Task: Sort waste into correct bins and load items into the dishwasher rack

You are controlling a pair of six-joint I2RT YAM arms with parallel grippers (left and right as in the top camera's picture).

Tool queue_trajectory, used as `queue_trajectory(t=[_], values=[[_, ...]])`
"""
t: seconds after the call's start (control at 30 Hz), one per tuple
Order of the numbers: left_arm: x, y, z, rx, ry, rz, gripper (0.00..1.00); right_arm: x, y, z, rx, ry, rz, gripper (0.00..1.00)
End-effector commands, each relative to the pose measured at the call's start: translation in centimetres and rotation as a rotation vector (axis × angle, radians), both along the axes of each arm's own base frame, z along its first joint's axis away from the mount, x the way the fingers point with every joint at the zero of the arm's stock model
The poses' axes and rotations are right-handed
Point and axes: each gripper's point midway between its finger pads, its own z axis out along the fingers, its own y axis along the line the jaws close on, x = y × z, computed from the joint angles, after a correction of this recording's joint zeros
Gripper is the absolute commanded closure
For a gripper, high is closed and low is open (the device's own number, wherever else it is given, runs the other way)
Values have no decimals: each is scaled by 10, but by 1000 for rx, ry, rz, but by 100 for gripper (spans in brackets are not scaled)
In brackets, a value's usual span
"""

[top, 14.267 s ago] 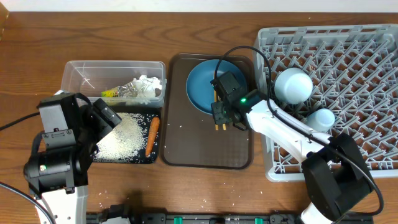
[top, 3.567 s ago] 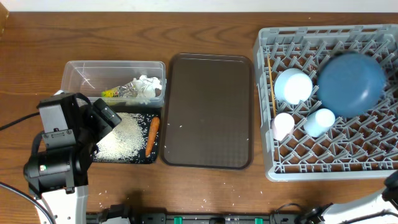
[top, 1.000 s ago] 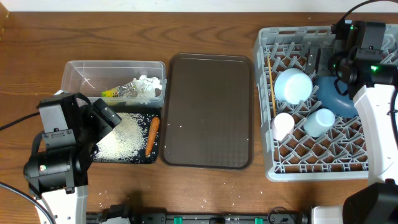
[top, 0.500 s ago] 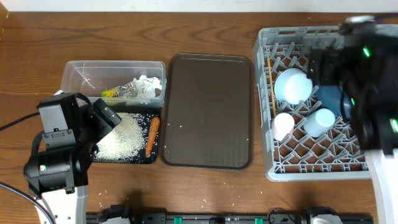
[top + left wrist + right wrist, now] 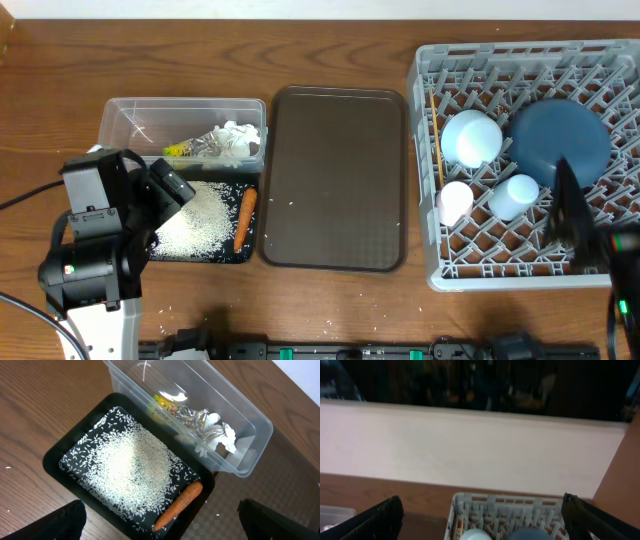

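Note:
The grey dishwasher rack (image 5: 600, 60) holds the big blue plate (image 5: 558, 140), the pale blue bowl (image 5: 472, 137), the white-pink cup (image 5: 454, 202), the light blue cup (image 5: 515, 195) and the chopsticks (image 5: 436, 135). My right gripper (image 5: 485, 525) is open and empty, raised over the rack's near right part, facing the wall. Crumpled paper (image 5: 217, 435) and a yellow-green wrapper (image 5: 167, 405) lie in the clear tub (image 5: 252, 440). Rice (image 5: 130, 475) and the carrot (image 5: 180, 505) lie in the black tray (image 5: 55, 455). My left gripper (image 5: 160, 527) hangs open above that tray.
A dark brown serving tray (image 5: 335, 180) lies bare between the bins and the rack. A few rice grains are scattered on the wooden table near its front edge (image 5: 170, 312). My right arm (image 5: 578, 235) shows blurred over the rack's near right corner.
My right arm has swung from the rack's far right side down to its near right corner. The blue plate now shows uncovered in the rack. The left arm has not moved.

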Motion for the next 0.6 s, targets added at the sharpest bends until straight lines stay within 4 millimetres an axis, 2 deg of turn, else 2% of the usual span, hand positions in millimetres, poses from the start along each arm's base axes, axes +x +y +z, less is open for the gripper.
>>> queue_trajectory(t=[0.0, 0.2, 0.37, 0.57], values=[[-1, 1, 1, 0, -2, 7, 0, -4, 4, -23, -12, 29, 29, 1], [-1, 1, 1, 0, -2, 8, 1, -8, 14, -65, -10, 23, 89, 1], [-1, 1, 1, 0, -2, 7, 1, 12, 19, -93, 19, -25, 100, 1], [-1, 1, 1, 0, -2, 7, 1, 38, 17, -130, 139, -109, 81, 1]])
